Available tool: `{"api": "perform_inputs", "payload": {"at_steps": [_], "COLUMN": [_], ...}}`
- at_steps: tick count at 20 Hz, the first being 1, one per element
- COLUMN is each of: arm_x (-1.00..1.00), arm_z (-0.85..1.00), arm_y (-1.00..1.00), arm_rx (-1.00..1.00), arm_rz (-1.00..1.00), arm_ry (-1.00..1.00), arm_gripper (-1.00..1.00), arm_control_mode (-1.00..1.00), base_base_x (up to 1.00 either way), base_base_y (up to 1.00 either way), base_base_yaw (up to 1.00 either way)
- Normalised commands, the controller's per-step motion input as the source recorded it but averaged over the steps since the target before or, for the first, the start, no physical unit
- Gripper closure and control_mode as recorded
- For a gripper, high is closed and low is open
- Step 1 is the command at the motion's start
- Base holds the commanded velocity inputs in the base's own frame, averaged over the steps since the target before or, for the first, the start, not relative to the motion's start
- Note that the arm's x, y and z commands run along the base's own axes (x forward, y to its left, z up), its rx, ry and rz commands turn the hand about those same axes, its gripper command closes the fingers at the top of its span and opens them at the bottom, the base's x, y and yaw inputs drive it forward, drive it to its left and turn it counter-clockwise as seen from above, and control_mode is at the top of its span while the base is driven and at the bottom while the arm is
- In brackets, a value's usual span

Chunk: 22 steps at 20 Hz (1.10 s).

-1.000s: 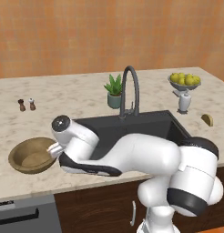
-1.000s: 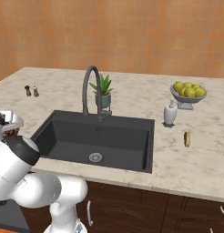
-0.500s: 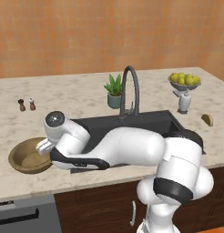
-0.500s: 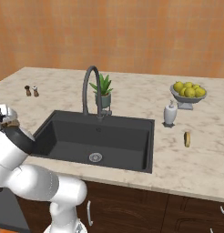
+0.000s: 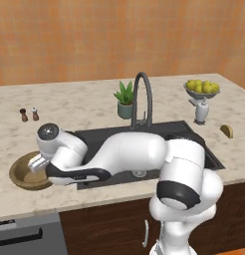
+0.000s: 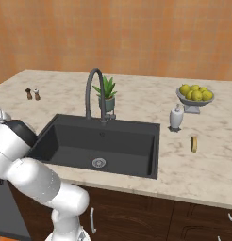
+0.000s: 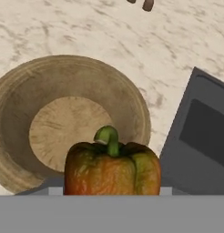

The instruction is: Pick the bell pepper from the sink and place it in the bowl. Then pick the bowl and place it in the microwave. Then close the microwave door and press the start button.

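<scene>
Marble counter [image 5: 94,107] carries the bowl [image 7: 63,118] just beneath the hand, which grips the bell pepper [image 7: 112,168] lifted from the sink [image 6: 103,146]; dropping it in and all microwave steps remain.

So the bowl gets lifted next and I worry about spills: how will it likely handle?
The wooden bowl looks rigid, with a thick rim that seems easy to pinch. It's wide and shallow with a flat base, so probably stable; tilted, though, the rounded bell pepper might roll out.
</scene>
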Motion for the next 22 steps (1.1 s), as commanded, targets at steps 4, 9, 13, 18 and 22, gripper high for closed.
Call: {"api": "perform_inputs", "payload": {"at_steps": [4, 9, 13, 18, 22], "arm_x": [0.0, 0.02, 0.12, 0.32, 0.19], "arm_z": [-0.33, -0.4, -0.16, -0.12, -0.16], "arm_y": [0.09, 0.0, 0.0, 0.05, 0.11], "arm_rx": [0.0, 0.0, 0.0, 0.0, 0.0], "arm_rz": [0.0, -0.03, -0.05, -0.08, -0.09], "arm_ry": [0.1, 0.07, 0.05, 0.13, 0.09], "arm_gripper": [1.0, 1.0, 1.0, 1.0, -1.0], "arm_control_mode": [-1.0, -1.0, -1.0, -1.0, -1.0], "base_base_x": [0.0, 0.0, 0.0, 0.0, 0.0], "base_base_y": [0.0, 0.0, 0.0, 0.0, 0.0], "base_base_yaw": [0.0, 0.0, 0.0, 0.0, 0.0]}}
